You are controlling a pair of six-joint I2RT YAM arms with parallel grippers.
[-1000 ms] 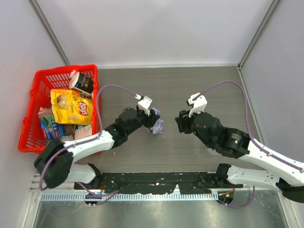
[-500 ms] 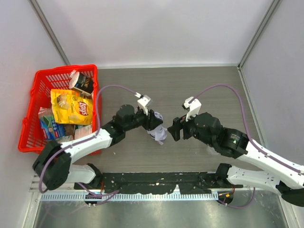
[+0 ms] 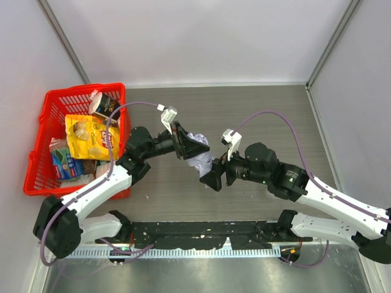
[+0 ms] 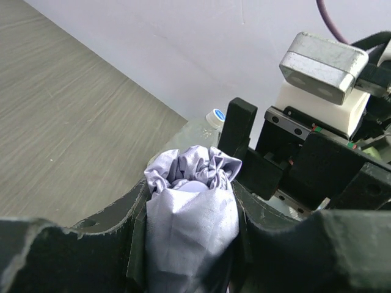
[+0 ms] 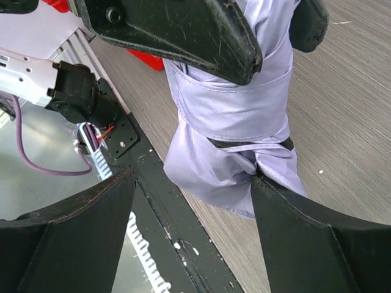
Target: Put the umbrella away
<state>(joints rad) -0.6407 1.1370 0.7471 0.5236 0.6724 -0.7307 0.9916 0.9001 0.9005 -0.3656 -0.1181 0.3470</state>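
A folded umbrella of pale lavender-grey fabric, bundled tight with a band of the same cloth around its middle, is held in the air above a grey wood-grain table. The black left gripper is pinching the bundle's upper part, one finger pressed into the fabric on each side. Directly opposite it, the black right gripper has its fingers spread wide on either side of the umbrella's loose lower end. One finger seems to brush the cloth and the other stands apart. This looks like a handover or a two-armed steadying of the umbrella in mid-task, with nothing yet stowed. The next move probably calls for the right fingers to close squarely on the lower end without snagging loose folds. A red plastic basket holding snack packets sits to the left of the left gripper, well apart.
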